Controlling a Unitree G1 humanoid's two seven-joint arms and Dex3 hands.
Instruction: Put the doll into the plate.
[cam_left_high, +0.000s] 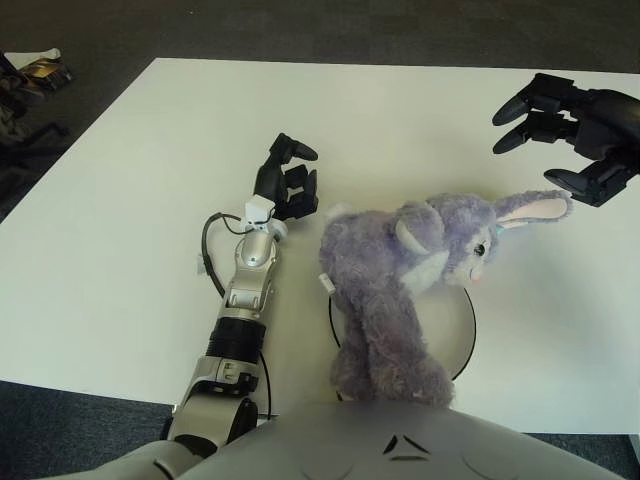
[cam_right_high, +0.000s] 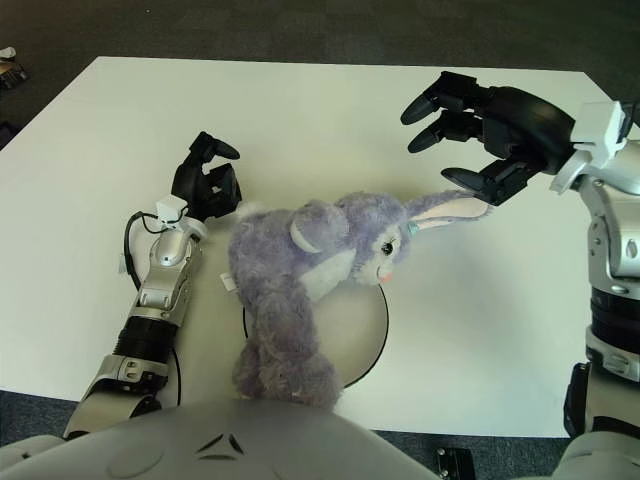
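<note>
Near the table's front edge, the purple plush rabbit doll (cam_right_high: 310, 275) is sprawling across the round white plate (cam_right_high: 358, 335), legs overhanging toward you, head and long ear pointing at the right edge. Your right hand (cam_right_high: 475, 135) is hovering just beyond that ear, fingers spread, holding nothing. Your left hand (cam_left_high: 288, 185) is sitting curled beside the doll's left flank.

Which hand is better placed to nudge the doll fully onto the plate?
Left, probably. The left hand sits beside the doll, whose body overhangs the plate on that side. The right hand is open, above its ear.
</note>
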